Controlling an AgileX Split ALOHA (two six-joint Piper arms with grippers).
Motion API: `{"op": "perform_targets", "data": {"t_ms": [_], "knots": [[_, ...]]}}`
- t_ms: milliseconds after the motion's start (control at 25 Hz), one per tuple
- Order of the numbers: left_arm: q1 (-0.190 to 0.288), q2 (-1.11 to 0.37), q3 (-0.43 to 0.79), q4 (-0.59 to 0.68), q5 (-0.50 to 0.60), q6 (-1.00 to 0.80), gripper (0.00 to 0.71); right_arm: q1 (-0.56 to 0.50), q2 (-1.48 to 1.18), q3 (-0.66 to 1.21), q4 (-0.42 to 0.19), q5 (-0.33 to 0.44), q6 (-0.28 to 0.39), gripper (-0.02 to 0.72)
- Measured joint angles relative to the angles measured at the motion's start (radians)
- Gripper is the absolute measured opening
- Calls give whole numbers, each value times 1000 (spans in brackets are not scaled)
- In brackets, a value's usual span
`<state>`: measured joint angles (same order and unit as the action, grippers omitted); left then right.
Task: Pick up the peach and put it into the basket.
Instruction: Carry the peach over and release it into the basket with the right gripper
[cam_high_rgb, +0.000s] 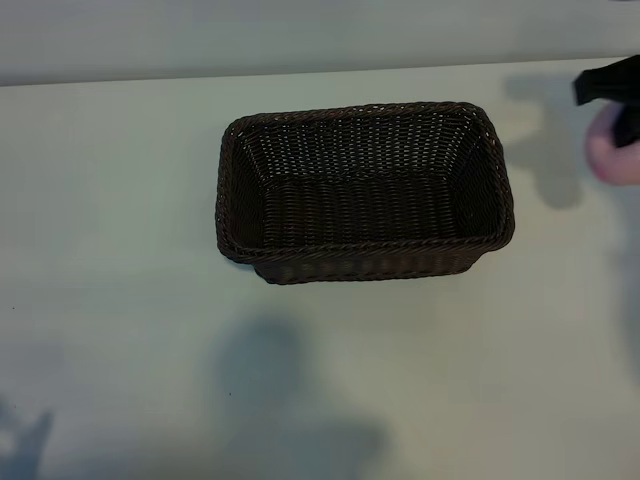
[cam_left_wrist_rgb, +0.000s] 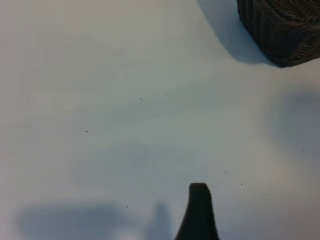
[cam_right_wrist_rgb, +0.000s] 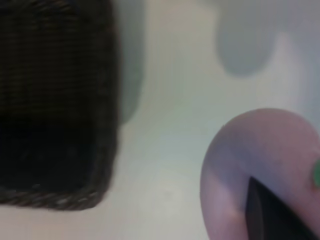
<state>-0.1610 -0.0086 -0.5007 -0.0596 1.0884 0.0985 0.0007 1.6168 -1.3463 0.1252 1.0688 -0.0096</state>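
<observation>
My right claw (cam_high_rgb: 622, 115) pinches the peach (cam_high_rgb: 610, 150) by a thin bit above the bench, beside the basket (cam_high_rgb: 365, 190); it looks light, smooth, likely slippery.

A corner of the basket (cam_left_wrist_rgb: 282, 30) sits at one o'clock on the table (cam_left_wrist_rgb: 125, 110); one dark finger (cam_left_wrist_rgb: 198, 215) juts up at six o'clock.

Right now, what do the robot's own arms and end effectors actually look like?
Little shows. The right end effector is a matte black, blocky shape at the exterior view's edge. One left finger is a smooth black blade with a rounded tip. No cables, markings or arm links are visible.
</observation>
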Motion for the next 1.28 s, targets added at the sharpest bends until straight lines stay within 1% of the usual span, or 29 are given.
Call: {"op": "perform_targets", "data": {"t_ms": [320, 520, 640, 880, 1280], "knots": [[0, 0, 0, 1, 0, 0, 588, 265, 12, -4, 25, -70, 17, 45], [0, 0, 0, 2, 0, 0, 588, 349, 73, -80, 25, -81, 24, 45], [0, 0, 0, 2, 0, 0, 588, 368, 126, -145, 26, -81, 24, 44], [0, 0, 0, 3, 0, 0, 588, 369, 247, -247, 24, -77, 24, 44], [0, 0, 0, 6, 0, 0, 588, 369, 423, -270, 23, -77, 24, 44]]}}
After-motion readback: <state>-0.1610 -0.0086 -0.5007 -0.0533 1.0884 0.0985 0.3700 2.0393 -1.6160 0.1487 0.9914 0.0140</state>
